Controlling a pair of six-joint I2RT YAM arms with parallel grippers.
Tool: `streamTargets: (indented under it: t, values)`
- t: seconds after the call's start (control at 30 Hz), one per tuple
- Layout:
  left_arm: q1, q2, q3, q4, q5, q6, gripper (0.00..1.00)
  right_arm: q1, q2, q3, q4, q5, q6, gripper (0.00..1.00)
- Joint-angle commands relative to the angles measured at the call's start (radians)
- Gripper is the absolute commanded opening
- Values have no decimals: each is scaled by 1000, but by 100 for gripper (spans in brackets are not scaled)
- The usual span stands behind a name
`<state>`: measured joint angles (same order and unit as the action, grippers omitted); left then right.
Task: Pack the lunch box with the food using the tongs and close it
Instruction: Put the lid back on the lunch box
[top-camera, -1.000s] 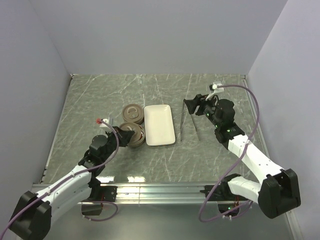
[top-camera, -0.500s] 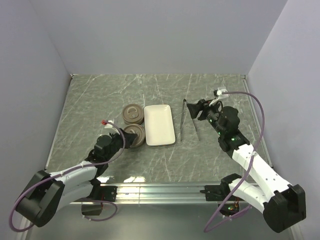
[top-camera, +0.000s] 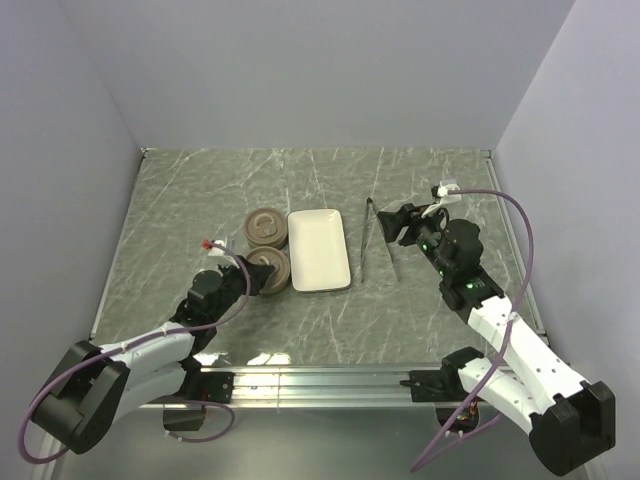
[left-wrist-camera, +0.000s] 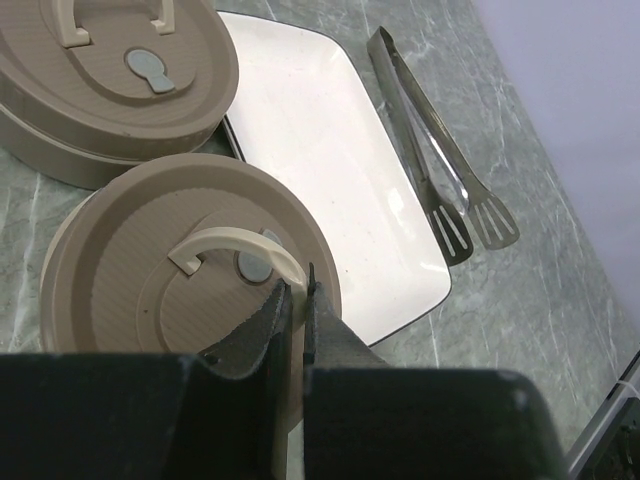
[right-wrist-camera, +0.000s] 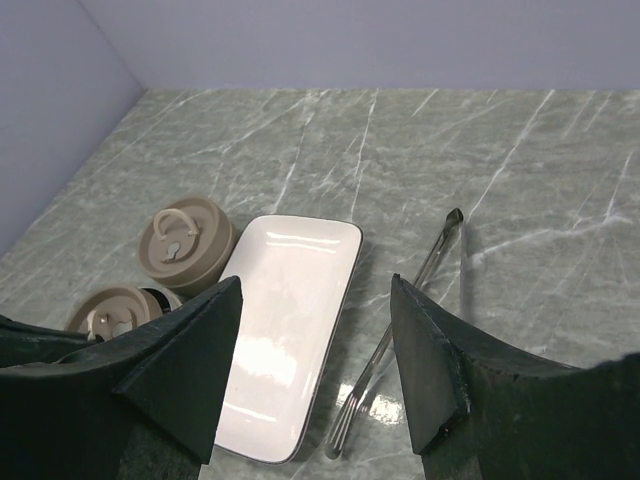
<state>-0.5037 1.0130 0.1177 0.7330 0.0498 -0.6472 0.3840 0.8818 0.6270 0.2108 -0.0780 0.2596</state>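
The lunch box is two round brownish tins with handled lids. The far tin (top-camera: 265, 225) (left-wrist-camera: 110, 70) (right-wrist-camera: 185, 243) and the near tin (top-camera: 270, 270) (left-wrist-camera: 180, 270) (right-wrist-camera: 118, 310) stand left of the tray. My left gripper (top-camera: 250, 281) (left-wrist-camera: 297, 292) is shut on the pale arched handle (left-wrist-camera: 240, 248) of the near tin's lid. The tongs (top-camera: 376, 240) (left-wrist-camera: 440, 170) (right-wrist-camera: 400, 330) lie flat on the table right of the tray. My right gripper (top-camera: 396, 222) (right-wrist-camera: 315, 285) hovers open above them, holding nothing. The food is out of view.
A white rectangular tray (top-camera: 319, 249) (left-wrist-camera: 320, 150) (right-wrist-camera: 285, 330) lies bare between the tins and the tongs. Grey walls enclose the marble table on three sides. A metal rail (top-camera: 320, 382) runs along the near edge.
My left arm has sunk lower, its gripper staying at the near tin's lid. The right gripper has drawn back a little to the right of the tongs, which have not moved.
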Motion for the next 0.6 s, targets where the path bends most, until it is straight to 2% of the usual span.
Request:
streamTargets:
  t: [0.0,0.23,0.57]
  values:
    - [-4,19,13,77,-7,18,0,10,-35,-9,13,18,3,68]
    - [-2,108,27,135,24,12,1,15,-46,-13,7,26,0,68]
    - [-2,131,36,134,-10,23,1,15,-52,-16,6,29,0,68]
